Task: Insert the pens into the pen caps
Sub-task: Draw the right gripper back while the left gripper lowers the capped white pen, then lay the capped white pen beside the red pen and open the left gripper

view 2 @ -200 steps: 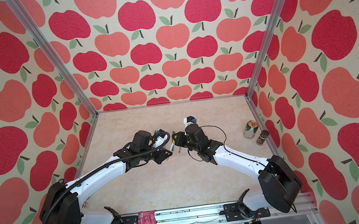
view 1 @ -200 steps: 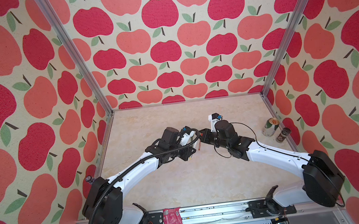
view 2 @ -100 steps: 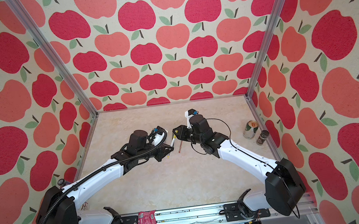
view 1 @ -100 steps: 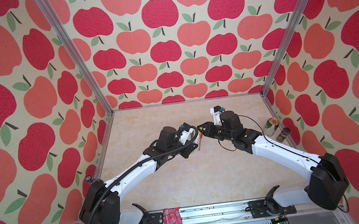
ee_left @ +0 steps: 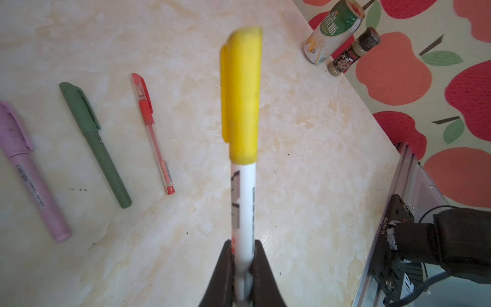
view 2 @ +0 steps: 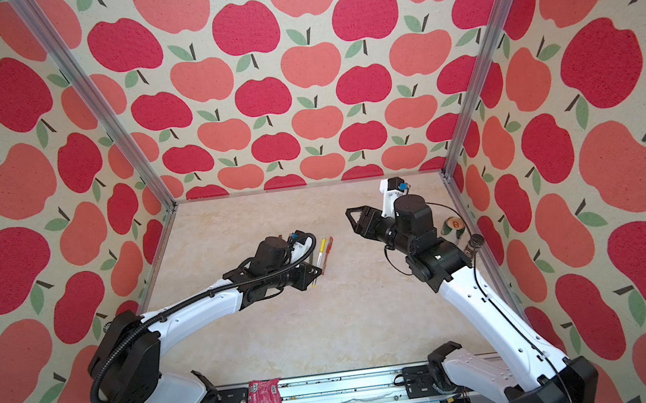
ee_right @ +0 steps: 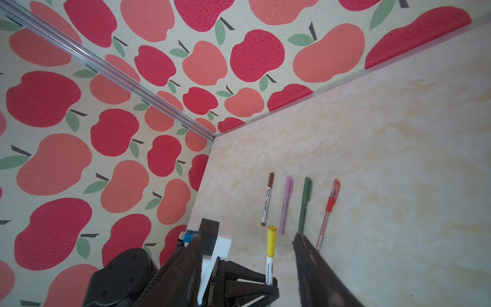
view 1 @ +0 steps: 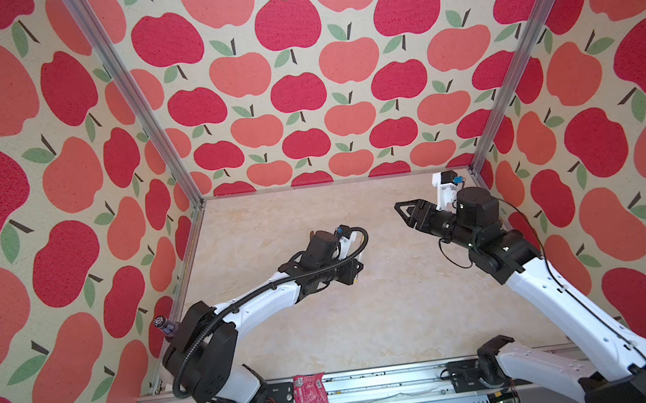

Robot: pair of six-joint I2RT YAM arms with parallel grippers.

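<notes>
Marble tabletop [view 1: 389, 307]; left gripper [ee_left: 243, 249] pinches yellow-capped pen [ee_left: 243, 202]; right gripper [ee_right: 247, 236] spread.

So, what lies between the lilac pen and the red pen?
The dark green pen, capped, lies between the lilac pen and the red pen; both wrist views show it.

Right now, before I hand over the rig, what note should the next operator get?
Left gripper: jaws shut on the white-barrelled pen with the yellow plastic cap fitted, held over the marble-look table.
Right gripper: jaws open, empty.
On the table in a row, all capped: brown-capped white pen, lilac pen, dark green pen, red pen.
Done: all five capped, as far as shows.
To do: lay the yellow-capped pen down.
</notes>
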